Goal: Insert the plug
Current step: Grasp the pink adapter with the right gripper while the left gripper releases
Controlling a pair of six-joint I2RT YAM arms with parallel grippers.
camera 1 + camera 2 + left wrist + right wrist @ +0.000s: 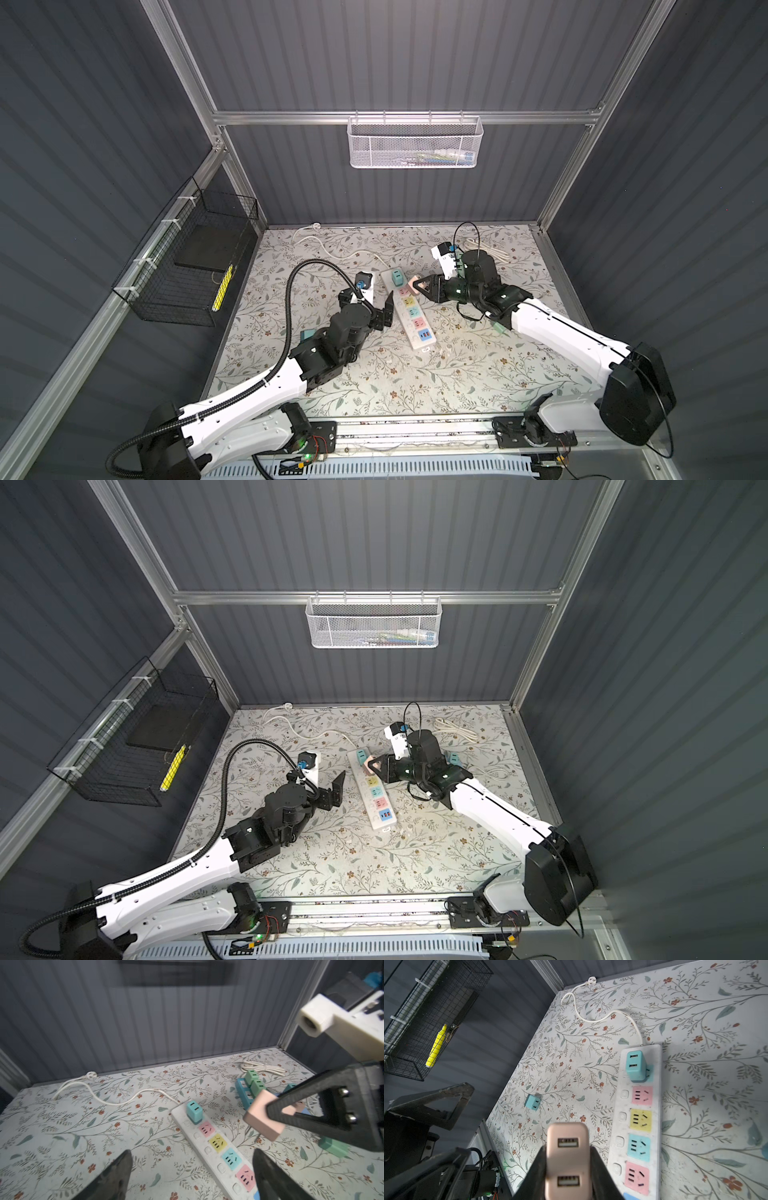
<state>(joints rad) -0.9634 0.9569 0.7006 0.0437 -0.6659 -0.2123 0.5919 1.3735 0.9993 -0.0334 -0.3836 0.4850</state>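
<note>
floral-patterned table (457, 374), inside a grey ribbed enclosure, seen from above in both top views. a white mesh basket (413, 143) hangs on the back wall and a black wire basket (187, 257) on the left wall, with a yellow object (222, 286) inside it.

white power strip (409, 309) lies at mid-table, running from the back toward the front. its sockets are coloured pink, yellow, teal and pink. its white cord (328, 245) trails to the back left corner.

left gripper (192, 1159) hovers just left of the strip's middle, released: its jaws stand wide apart with nothing between them. in the left wrist view the strip runs into the gap between the two fingertips (124, 1159).

right gripper (568, 1157) reaches in from the right toward the strip's far end, clenched on the pink plug (568, 1147). the plug's two usb ports face the right wrist camera. in a top view the pink plug (415, 284) sits just right of the strip, beside the first pink socket. in the left wrist view it is raised off the table and seated in no socket.

teal adapter (634, 1065) is seated in the end socket nearest the cord. a second, loose teal adapter (532, 1101) lies on the table well to the strip's left.
</note>
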